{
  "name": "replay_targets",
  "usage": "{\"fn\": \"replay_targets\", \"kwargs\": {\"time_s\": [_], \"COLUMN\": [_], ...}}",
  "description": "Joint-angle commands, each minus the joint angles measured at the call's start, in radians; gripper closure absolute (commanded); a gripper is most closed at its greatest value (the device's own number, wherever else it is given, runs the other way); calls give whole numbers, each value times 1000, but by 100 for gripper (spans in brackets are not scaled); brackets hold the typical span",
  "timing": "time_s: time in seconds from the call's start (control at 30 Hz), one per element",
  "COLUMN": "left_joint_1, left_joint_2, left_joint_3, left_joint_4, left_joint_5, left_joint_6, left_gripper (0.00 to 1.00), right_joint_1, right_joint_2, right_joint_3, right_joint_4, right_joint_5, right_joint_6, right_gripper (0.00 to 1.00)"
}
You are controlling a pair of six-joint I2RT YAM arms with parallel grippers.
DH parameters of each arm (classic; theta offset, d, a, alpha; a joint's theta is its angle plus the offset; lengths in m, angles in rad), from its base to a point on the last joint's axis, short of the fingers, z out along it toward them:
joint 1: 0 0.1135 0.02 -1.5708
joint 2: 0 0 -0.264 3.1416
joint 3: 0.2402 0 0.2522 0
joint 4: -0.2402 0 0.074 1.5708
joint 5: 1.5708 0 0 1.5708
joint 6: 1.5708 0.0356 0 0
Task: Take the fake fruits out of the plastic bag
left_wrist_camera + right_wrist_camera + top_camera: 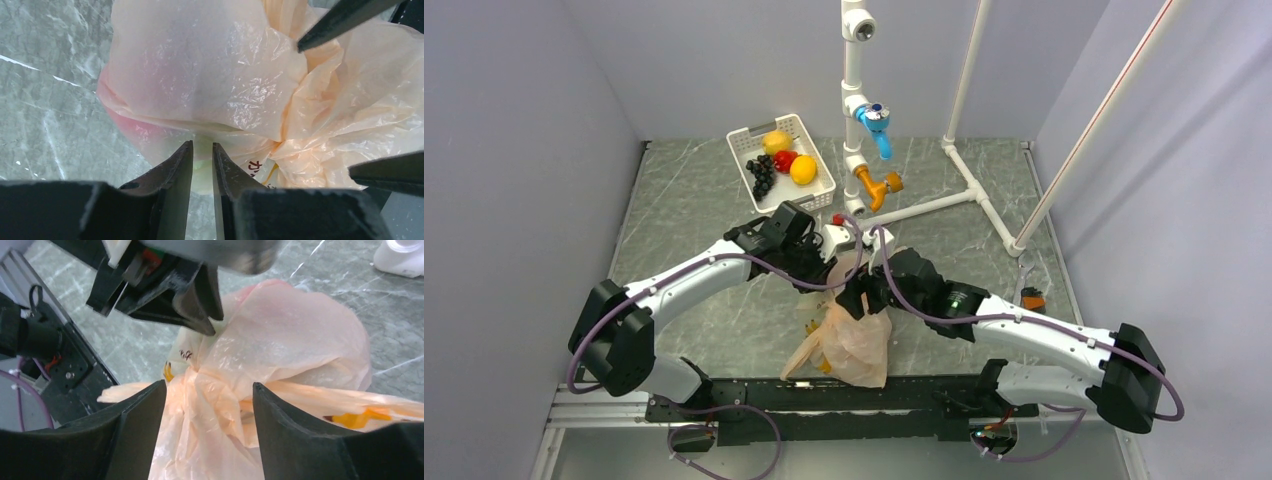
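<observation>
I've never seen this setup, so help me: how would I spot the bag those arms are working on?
Look at the grey marbled table, and from the white pipe stand at its back come straight toward the near edge. There lies the plastic bag: soft, crinkly, translucent peach-orange, unlike the stiff white basket behind it.

Between the arms: my left gripper (202, 150) and right gripper (209, 390) crowd the plastic bag (856, 345), barely a gap between them
Behind the bag: PVC pipe frame (944, 203) and orange tap (879, 187) stand close
Back left: white basket (818, 152) blocks that corner
Left side: bare marble table (684, 210), I can pass freely
</observation>
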Motion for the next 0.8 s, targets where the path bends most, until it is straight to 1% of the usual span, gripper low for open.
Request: {"fn": "replay_targets", "kwargs": {"time_s": [0.0,0.03,0.07,0.13,0.17,0.2,0.23,0.27,0.3,0.33,0.37,0.4,0.47,0.53,0.57,0.6,0.67,0.73,0.77], "left_joint_1": [-6,-5,-5,-5,-4,-5,-5,-4,-4,-4,-4,-4,-4,-6,-11,-20,-53,-99,-115], "left_joint_2": [-42,-51,-60,-74,-78,-83,-85,-88,-88,-87,-84,-78,-63,-54,-48,-44,-24,-5,-1], "left_joint_3": [33,27,24,20,17,15,12,10,10,9,9,10,18,17,15,10,5,5,0], "left_joint_4": [11,14,18,21,19,20,18,16,13,8,1,-4,-22,-19,-8,6,25,39,50], "left_joint_5": [-25,-32,-39,-52,-53,-50,-42,-33,-18,3,30,52,90,96,79,51,-36,-159,-198], "left_joint_6": [28,29,29,27,27,26,26,26,27,31,34,39,48,44,38,31,31,31,30], "left_gripper": [74,74,73,72,71,69,64,56,45,34,27,23,21,18,13,9,7,7,8], "right_joint_1": [76,92,100,111,116,117,117,118,117,114,107,91,42,-32,-74,-110,-141,-142,-143], "right_joint_2": [-4,6,24,67,88,103,111,107,93,62,38,15,-20,-38,-42,-45,-45,-42,-40], "right_joint_3": [40,37,36,47,53,56,56,46,28,-1,-22,-42,-64,-77,-84,-90,-91,-88,-89], "right_joint_4": [-104,-106,-106,-116,-122,-127,-129,-118,-98,-69,-39,1,37,56,58,79,95,105,113], "right_joint_5": [117,140,153,180,208,247,283,305,317,327,316,287,184,64,-7,-83,-168,-223,-248], "right_joint_6": [-27,-30,-34,-36,-34,-25,-12,-7,-4,-1,-1,-5,-14,-13,-9,-6,-8,-17,-17], "right_gripper": [28,25,24,24,26,32,40,55,75,85,89,90,94,99,100,100,100,100,100]}}
